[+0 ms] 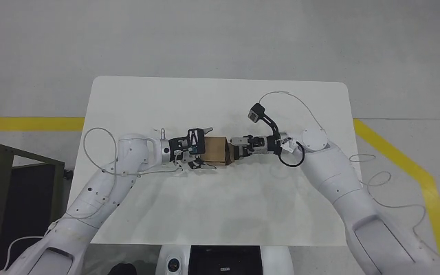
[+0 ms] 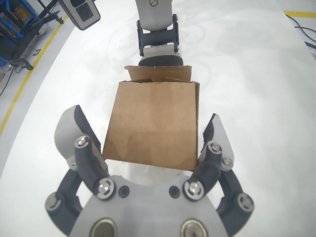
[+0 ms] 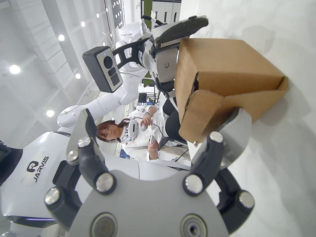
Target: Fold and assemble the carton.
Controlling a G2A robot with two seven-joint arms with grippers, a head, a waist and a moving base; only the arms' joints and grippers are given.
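Left gripper (image 2: 146,114) flanking brown carton (image 2: 153,136), flaps seemingly half-folded

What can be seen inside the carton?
At the carton end by the right gripper, inner flaps fold inward over a dark gap. Its walls cover the rest of the inside.

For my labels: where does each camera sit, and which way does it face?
Top view: above the arms, looking down at the table; both arms meet at the carton.
Left wrist view: behind the left gripper, facing the carton and the opposite arm.
Right wrist view: behind the right gripper, facing the carton and left gripper.
All share the carton.
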